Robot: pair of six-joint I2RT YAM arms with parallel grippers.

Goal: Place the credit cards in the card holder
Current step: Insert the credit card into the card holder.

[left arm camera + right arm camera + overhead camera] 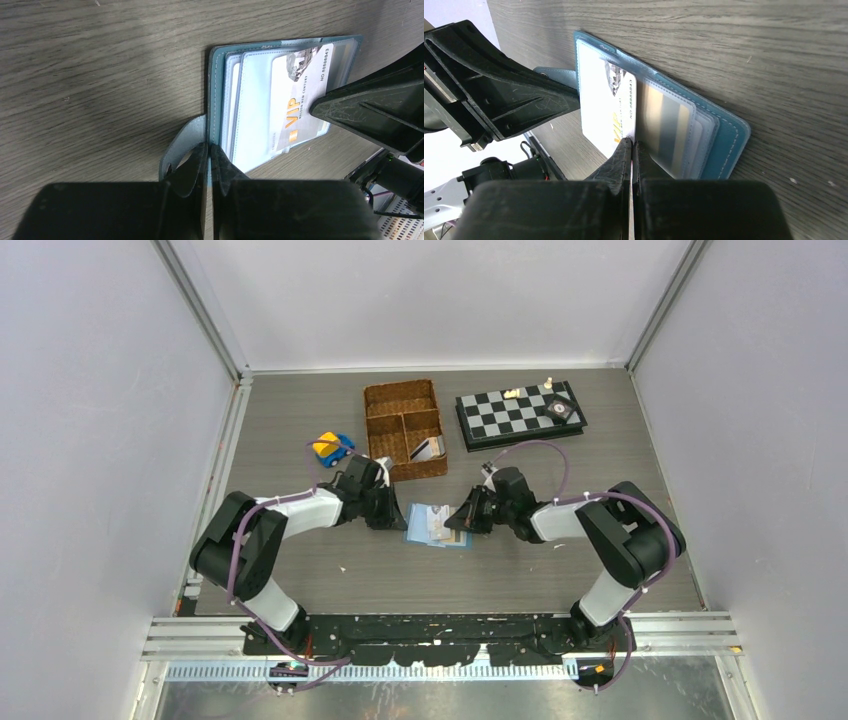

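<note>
The teal card holder [437, 527] lies open on the table between both grippers. My left gripper [208, 146] is shut on the edge of its teal cover [216, 75], beside the snap tab [181, 147]. My right gripper [631, 142] is shut on the edge of a white credit card with orange "VIP" print [604, 105]. The card lies partly inside a clear pocket of the holder [729, 142]; it also shows in the left wrist view [300, 95]. More cards [428, 449] lie in the wicker basket.
A brown wicker divided basket [385, 400] stands just behind the holder. A chessboard [518, 412] with a few pieces lies at the back right. A yellow and blue toy car [332, 448] sits left of the basket.
</note>
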